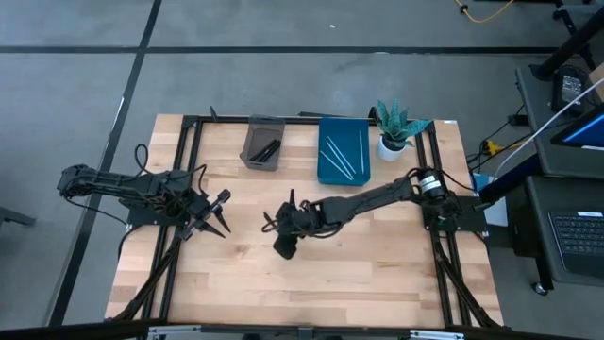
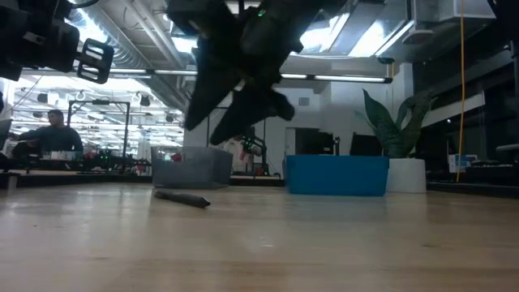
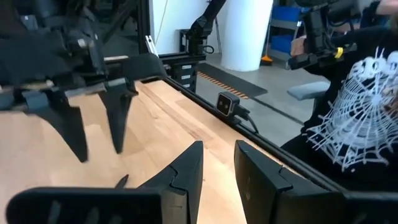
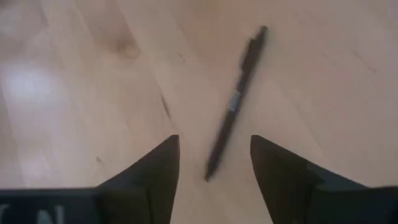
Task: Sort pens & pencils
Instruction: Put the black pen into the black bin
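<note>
Slim black pen [image 4: 236,102] flat on the pale wooden tabletop [image 1: 377,264], lying between and just ahead of the right gripper [image 4: 214,165]; both dark fingers [image 4: 155,171] spread wide to either side, nothing held, no contact visible. Pale marking on the barrel, too blurred to read. In the low view the same pen [image 2: 183,198] lies on the wood with the right gripper [image 2: 219,122] hanging above it, clear of it. In the high view the right gripper [image 1: 283,247] sits near table centre, the pen itself not made out there.

Left gripper [image 1: 219,227] over the left part of the table, well apart from the right one; fingers [image 3: 186,174] part-way open, a narrow gap between them, nothing gripped.

Farther back: grey plastic bin [image 1: 262,143] holding black sticks [image 1: 266,149]; just beside it a blue rectangular tray [image 1: 343,151] with pale blue-teal pencils [image 1: 337,157] lying lengthwise. White pot with a spiky green plant [image 1: 394,127] at the tray's right. Nothing stands between the gripper and the pen.

Beyond the table edge, left wrist view: a person in a black shirt with a white spider-web print [image 3: 354,106]. Low view: a seated person [image 2: 53,134] far off in the room. No legible writing anywhere.
</note>
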{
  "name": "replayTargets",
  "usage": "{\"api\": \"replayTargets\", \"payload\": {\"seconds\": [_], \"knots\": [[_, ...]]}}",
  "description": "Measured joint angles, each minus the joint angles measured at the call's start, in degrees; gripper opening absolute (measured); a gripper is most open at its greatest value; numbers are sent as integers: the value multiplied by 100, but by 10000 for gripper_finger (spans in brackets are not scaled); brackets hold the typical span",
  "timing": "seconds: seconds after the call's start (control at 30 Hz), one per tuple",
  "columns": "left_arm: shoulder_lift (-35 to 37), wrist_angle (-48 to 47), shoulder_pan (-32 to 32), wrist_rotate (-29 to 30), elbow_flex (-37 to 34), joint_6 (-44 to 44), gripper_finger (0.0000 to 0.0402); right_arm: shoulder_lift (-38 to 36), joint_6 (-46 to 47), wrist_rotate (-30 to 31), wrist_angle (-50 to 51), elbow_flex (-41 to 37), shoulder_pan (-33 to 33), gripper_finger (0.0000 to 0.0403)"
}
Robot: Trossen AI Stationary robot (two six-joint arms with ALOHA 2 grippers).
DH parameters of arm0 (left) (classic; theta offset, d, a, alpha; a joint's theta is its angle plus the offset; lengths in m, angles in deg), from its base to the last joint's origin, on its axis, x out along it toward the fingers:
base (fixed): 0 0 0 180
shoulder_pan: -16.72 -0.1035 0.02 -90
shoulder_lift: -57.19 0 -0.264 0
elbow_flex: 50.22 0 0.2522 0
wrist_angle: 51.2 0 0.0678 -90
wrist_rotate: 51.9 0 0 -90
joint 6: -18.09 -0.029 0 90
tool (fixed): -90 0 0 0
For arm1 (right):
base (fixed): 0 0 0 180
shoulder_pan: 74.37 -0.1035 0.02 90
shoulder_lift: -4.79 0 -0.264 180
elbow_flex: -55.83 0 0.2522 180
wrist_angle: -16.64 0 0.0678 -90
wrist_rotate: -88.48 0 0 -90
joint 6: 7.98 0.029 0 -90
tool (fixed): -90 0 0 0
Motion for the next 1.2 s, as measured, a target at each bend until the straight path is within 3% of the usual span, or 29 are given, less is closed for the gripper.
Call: {"api": "replayTargets", "payload": {"seconds": [0.13,0.57,1.2], "knots": [[2,-50,0,33,0,-350,86,90,-128,-135,-143,3,68,196],[504,-1647,-103,279,564,-785,86,272,-382,-324,-439,46,104,171],[640,-1754,-101,322,562,-736,86,1077,-630,-789,-676,85,297,169]]}}
